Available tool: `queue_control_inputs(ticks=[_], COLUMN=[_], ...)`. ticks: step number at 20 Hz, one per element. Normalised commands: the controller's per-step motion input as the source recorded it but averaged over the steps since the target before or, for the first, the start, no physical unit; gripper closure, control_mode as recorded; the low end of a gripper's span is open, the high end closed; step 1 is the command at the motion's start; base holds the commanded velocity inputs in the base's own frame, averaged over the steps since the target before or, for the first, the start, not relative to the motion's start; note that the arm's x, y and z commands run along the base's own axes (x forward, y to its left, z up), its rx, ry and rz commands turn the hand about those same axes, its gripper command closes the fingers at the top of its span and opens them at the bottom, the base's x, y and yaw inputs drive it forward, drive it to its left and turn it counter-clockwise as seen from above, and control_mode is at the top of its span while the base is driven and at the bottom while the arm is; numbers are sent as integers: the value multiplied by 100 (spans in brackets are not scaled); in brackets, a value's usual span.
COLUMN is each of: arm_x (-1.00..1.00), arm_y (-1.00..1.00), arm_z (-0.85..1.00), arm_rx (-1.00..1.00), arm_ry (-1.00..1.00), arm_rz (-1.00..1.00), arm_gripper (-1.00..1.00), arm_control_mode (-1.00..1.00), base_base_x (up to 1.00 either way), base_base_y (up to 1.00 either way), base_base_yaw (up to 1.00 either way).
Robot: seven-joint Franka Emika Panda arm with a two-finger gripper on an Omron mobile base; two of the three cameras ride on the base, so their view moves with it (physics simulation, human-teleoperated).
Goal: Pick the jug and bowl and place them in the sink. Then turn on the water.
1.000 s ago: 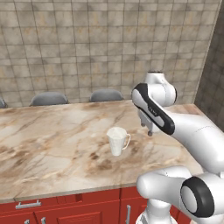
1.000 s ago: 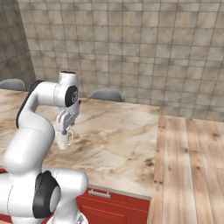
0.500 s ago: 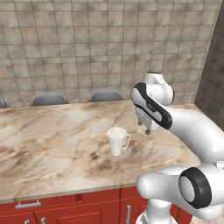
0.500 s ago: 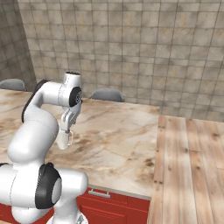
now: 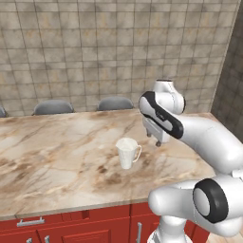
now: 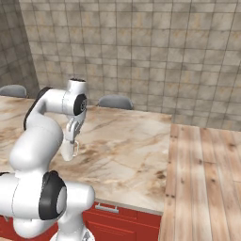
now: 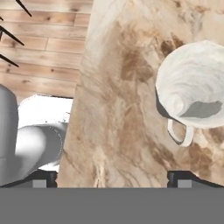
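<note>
Jug [image 5: 127,153] upright on marble counter [image 5: 57,156]; hand view reveals handle, jaws spread wide, gripping nothing

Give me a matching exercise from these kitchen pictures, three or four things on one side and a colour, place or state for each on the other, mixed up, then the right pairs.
Things:
1. jug
2. gripper
3. countertop
4. cabinet fronts

Descriptions:
A. red, below the counter edge
B. brown-veined marble
C. white, upright on the counter, handle toward the arm
D. open, above the counter beside the jug, holding nothing

Pairs: 1-C, 2-D, 3-B, 4-A
</note>
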Motion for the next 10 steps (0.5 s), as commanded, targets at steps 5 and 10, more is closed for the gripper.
queue_control_inputs(ticks=[5, 10], arm_x=[0, 0], arm_y=[7, 0], arm_z=[-17, -12], arm_rx=[0, 0], arm_ry=[0, 0], arm_rz=[5, 6], arm_gripper=[-100, -100], arm_control_mode=[-100, -100], base_base_x=[0, 0], base_base_y=[0, 0], base_base_yaw=[0, 0])
